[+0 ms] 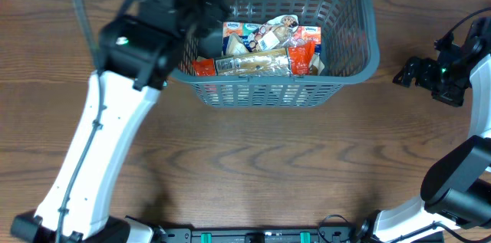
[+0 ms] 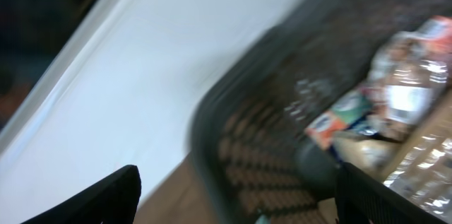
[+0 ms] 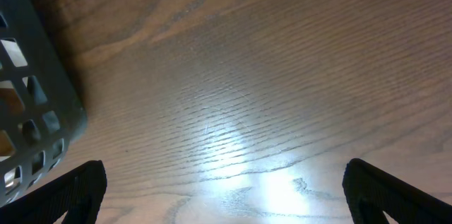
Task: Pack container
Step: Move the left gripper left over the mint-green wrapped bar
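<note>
Large dark grey slotted plastic basket sits at far centre of brown wooden table, with crinkly orange-and-clear snack packets piled inside. We judge basket stiff, light, smooth; thick rim or lattice slots offer best hold. Packets look soft, slippery, crushable: pinch edge seams gently. Left gripper above basket's left corner, fingers apart, nothing between; view blurred. Right gripper fingers apart over wood, near basket's right side.
</note>
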Action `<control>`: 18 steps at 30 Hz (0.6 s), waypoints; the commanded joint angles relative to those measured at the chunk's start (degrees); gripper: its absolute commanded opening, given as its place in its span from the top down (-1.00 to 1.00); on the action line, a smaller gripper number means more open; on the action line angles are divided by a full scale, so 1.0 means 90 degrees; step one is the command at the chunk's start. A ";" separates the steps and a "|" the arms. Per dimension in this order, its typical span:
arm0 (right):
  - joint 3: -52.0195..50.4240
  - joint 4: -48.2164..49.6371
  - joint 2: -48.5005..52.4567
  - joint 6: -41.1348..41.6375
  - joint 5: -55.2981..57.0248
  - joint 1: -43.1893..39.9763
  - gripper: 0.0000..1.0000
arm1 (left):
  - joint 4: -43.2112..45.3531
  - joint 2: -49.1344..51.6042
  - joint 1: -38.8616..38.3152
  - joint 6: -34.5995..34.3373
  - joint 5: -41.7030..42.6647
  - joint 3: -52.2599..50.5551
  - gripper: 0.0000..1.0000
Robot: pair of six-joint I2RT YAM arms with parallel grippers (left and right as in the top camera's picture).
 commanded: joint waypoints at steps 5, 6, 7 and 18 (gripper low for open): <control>-0.0029 -0.0007 0.0017 -0.0083 -0.0053 -0.0017 -0.99 | -0.0605 -0.0221 0.1447 -0.3126 -0.1081 0.0100 -0.61; -0.0029 -0.0007 0.0017 -0.0083 -0.0053 -0.0017 -0.98 | -0.0765 -0.0182 0.1722 -0.3563 -0.1076 0.0097 -0.61; -0.0029 -0.0007 0.0017 -0.0083 -0.0053 -0.0015 -0.98 | -0.0857 -0.0141 0.1904 -0.3806 -0.1071 0.0097 -0.61; -0.0029 -0.0007 0.0017 -0.0083 -0.0053 -0.0017 -0.98 | -0.1639 0.1025 0.2803 -0.4172 0.0041 0.0095 -0.61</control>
